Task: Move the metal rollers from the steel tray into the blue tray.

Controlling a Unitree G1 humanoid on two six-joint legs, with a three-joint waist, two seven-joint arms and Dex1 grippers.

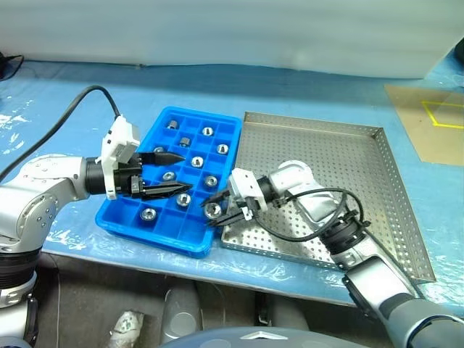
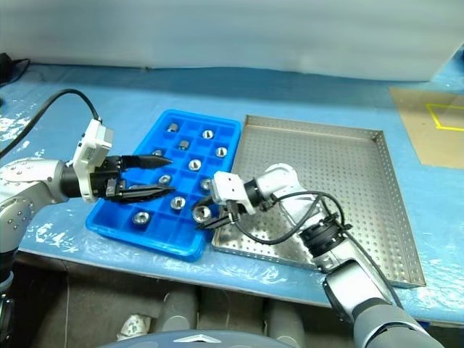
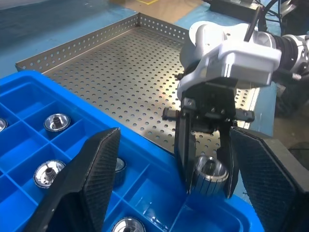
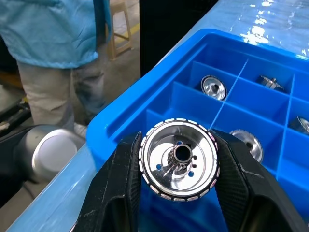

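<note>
Left gripper (image 1: 168, 174) hovering over the near part of the blue tray (image 1: 221, 125), fingers spread apart and empty, probably kept clear to leave room for the other arm. Several metal rollers (image 1: 196, 162) already resting singly in the compartments, one per cell. Further right, right gripper (image 1: 217, 212) clamped on one more roller (image 4: 179, 159), held end-on at the near right corner of the blue tray, likely for lowering into a free cell. Steel tray (image 1: 348, 156) at the far right, apparently emptied.
</note>
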